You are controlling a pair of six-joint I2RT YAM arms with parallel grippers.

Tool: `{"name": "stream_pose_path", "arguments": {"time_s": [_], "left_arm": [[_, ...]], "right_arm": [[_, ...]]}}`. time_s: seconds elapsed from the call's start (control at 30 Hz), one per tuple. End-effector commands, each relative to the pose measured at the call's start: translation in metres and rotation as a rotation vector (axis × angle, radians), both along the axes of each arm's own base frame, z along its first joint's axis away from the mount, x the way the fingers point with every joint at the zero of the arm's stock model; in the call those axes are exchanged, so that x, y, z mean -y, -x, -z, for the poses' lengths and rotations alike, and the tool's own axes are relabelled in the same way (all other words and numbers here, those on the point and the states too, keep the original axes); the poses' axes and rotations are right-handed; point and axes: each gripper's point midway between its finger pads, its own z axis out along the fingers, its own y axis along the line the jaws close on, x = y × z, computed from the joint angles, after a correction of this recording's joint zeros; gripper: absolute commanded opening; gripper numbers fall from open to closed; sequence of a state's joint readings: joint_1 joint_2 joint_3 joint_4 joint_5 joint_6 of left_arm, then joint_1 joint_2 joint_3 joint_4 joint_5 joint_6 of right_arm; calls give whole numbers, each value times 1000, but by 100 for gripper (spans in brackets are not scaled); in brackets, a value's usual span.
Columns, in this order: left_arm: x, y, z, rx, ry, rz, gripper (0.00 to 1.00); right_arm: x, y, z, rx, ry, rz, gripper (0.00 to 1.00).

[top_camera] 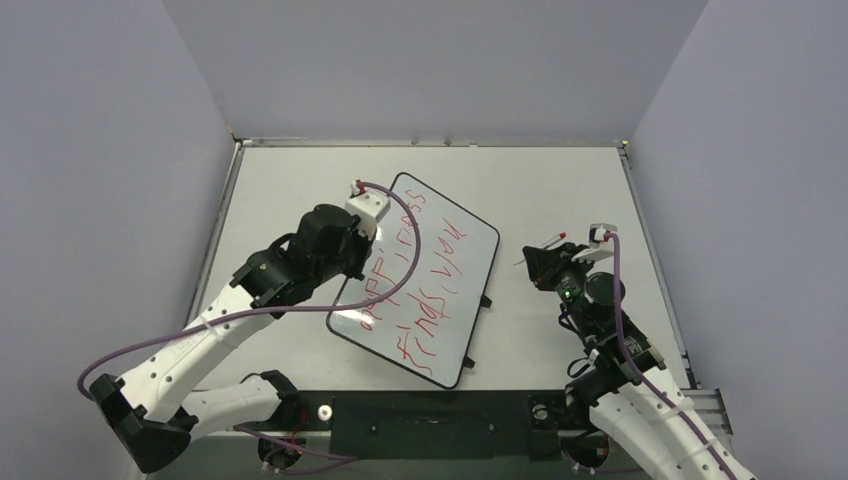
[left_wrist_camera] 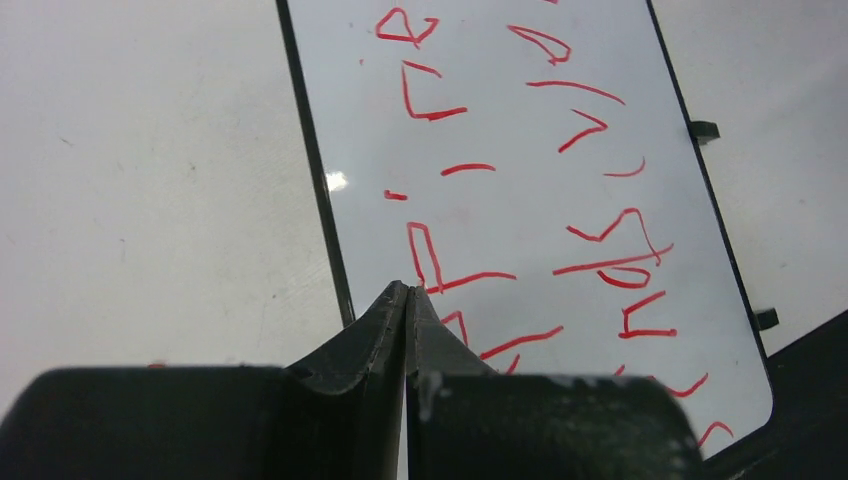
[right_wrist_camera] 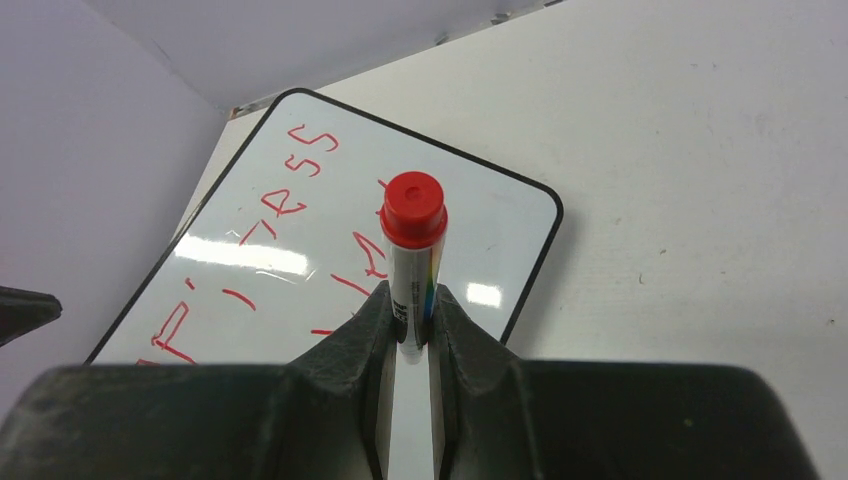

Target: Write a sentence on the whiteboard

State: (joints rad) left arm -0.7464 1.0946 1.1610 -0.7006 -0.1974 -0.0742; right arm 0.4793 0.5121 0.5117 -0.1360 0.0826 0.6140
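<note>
The whiteboard (top_camera: 470, 250) lies tilted on the table, with the red sentence (top_camera: 425, 290) in two rough lines. My left gripper (top_camera: 345, 280) is shut and empty. In the left wrist view its tips (left_wrist_camera: 407, 290) are over the whiteboard's (left_wrist_camera: 520, 200) left rim, beside the lettering (left_wrist_camera: 610, 265). My right gripper (top_camera: 540, 262) is to the right of the board, off it. It is shut on a marker (right_wrist_camera: 412, 250) with a red cap, which sticks up between the fingers (right_wrist_camera: 365, 330). The board (right_wrist_camera: 470, 240) and sentence (right_wrist_camera: 290, 195) lie beyond it.
Two black clips (top_camera: 485, 300) (top_camera: 467, 362) stick out from the board's right long edge. Grey walls close the table on the left, back and right. A black base plate (top_camera: 430, 425) runs along the near edge between the arms.
</note>
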Motion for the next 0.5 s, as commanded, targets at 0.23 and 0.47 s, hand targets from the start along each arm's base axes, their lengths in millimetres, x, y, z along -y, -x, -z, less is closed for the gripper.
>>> {"name": "stream_pose_path", "arguments": {"time_s": [0.23, 0.47], "left_arm": [[-3, 11, 11, 6, 38, -13, 0], [-3, 11, 0, 26, 79, -24, 12]], "right_arm": [[1, 1, -1, 12, -11, 9, 0], [0, -2, 7, -3, -2, 7, 0]]}}
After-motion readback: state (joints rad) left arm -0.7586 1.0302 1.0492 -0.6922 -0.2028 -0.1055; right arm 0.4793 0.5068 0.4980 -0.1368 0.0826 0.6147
